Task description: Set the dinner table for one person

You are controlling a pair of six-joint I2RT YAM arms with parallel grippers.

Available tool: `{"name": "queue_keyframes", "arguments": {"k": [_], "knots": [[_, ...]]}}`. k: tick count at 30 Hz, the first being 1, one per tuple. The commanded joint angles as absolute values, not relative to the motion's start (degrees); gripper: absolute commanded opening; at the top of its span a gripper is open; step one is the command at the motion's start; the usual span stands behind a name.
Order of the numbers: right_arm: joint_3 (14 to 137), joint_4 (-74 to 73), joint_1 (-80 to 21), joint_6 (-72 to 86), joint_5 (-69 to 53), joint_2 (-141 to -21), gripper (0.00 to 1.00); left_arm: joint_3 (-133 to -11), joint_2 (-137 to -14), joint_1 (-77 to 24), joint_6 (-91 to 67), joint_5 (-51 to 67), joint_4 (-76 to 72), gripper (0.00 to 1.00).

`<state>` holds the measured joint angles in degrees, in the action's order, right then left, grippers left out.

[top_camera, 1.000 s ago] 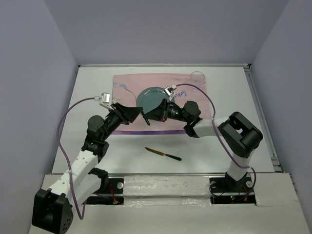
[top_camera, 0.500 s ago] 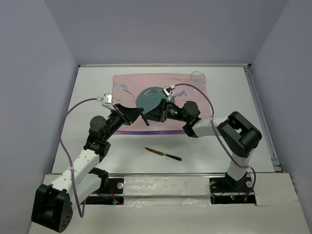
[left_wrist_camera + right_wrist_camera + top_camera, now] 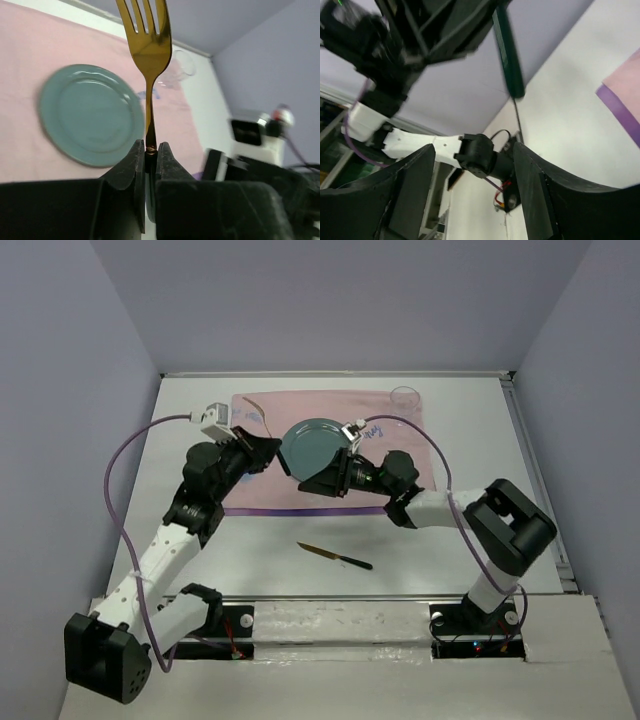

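Observation:
My left gripper (image 3: pixel 271 444) is shut on the handle of a gold fork (image 3: pixel 150 55), which stands tines-up above the jaws (image 3: pixel 150 150). In the top view the fork (image 3: pixel 260 412) hangs over the left part of the pink cloth (image 3: pixel 340 405). A teal plate (image 3: pixel 312 445) lies flat on that cloth on the white dinner table (image 3: pixel 470 450). My right gripper (image 3: pixel 313 478) is at the plate's near edge, open and holding nothing (image 3: pixel 475 200). A knife (image 3: pixel 335 557) with a black handle lies on the table in front of the cloth.
A clear glass (image 3: pixel 405 397) stands at the cloth's far right corner. The two wrists are close together over the cloth's near half. Grey walls enclose the table on three sides. The arm bases (image 3: pixel 330 625) sit at the near edge.
The right gripper has opened and the left has shut on the fork. The left arm has shifted a little with the fork, still close to the right gripper. The plate now shows more fully.

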<state>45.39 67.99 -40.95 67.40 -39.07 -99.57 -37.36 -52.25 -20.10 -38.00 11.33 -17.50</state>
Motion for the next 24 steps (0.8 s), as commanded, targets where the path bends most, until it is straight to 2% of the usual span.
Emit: {"name": "queue_keyframes", "arguments": {"k": [1, 5, 9, 15, 24], "knots": [[40.6, 52.2, -41.3, 53.5, -34.1, -85.9, 0.70, -47.9, -59.6, -19.2, -25.8, 1.6, -1.2, 0.00], [37.6, 31.5, -41.3, 42.1, -24.8, -74.1, 0.70, -55.1, -69.1, -18.9, -21.7, 0.6, 6.4, 0.00], [35.1, 16.2, -41.3, 34.4, -17.3, -63.8, 0.69, -64.7, -81.8, -18.6, -15.1, -8.9, 16.3, 0.00], [32.4, 8.7, -41.3, 32.2, -15.1, -54.1, 0.68, -75.2, -96.6, -18.2, -9.4, -12.3, 22.5, 0.00], [30.6, 6.0, -41.3, 31.0, -14.2, -49.5, 0.68, -85.4, -110.7, -18.1, -5.8, -15.1, 27.4, 0.00]]}}
